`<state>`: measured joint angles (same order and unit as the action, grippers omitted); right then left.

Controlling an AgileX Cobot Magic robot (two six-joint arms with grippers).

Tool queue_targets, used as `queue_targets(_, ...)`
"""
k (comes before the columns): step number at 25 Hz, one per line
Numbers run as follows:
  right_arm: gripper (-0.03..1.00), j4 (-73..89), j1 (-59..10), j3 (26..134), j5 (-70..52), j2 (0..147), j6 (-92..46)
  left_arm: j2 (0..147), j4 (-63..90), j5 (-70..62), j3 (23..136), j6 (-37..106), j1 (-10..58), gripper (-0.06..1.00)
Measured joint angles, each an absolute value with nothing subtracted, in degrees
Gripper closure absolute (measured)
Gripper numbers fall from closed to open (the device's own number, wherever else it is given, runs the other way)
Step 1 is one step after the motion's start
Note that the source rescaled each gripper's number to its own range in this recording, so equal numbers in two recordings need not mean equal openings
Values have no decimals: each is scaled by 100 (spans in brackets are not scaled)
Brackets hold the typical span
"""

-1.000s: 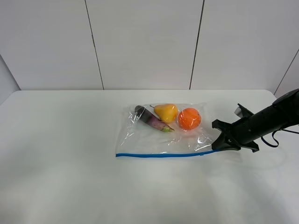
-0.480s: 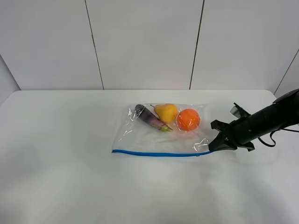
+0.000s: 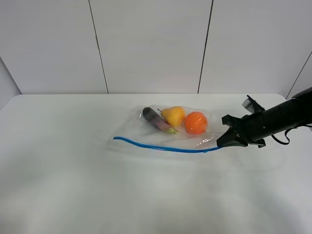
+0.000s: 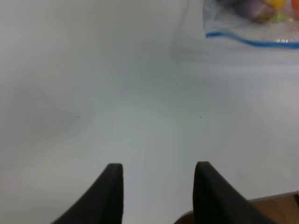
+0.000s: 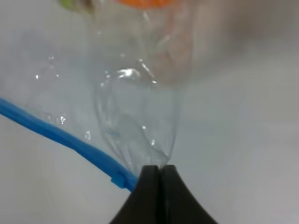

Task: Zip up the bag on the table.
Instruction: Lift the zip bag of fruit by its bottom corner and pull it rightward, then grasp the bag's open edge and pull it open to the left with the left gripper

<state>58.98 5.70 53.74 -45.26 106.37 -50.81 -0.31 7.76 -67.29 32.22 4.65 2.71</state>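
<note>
1. R gripper [image 3: 222,144] had closed within the last sec: fingers pressed together, pinching the bag [image 3: 165,134] corner at the strip's [image 3: 161,147] R end. The strip went from straight to bowed and looked lifted.
2. Judged: corner anchored, zip not yet run.
3. Bag lay centre-right on table [image 3: 73,185], long axis L-R, zip edge facing near side.
4. L gripper [image 4: 158,186] spread, empty, well apart.
</note>
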Motion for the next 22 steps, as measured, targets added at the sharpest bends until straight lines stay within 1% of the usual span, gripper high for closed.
queue_targets(8,97,6160,570,5570,-4851,10521,-5092,-31,776,-6729,3222,466,271,41)
queue_targets(22,97,6256,570,5610,-4938,10521,-5202,-36,769,-6735,3332,490,271,41)
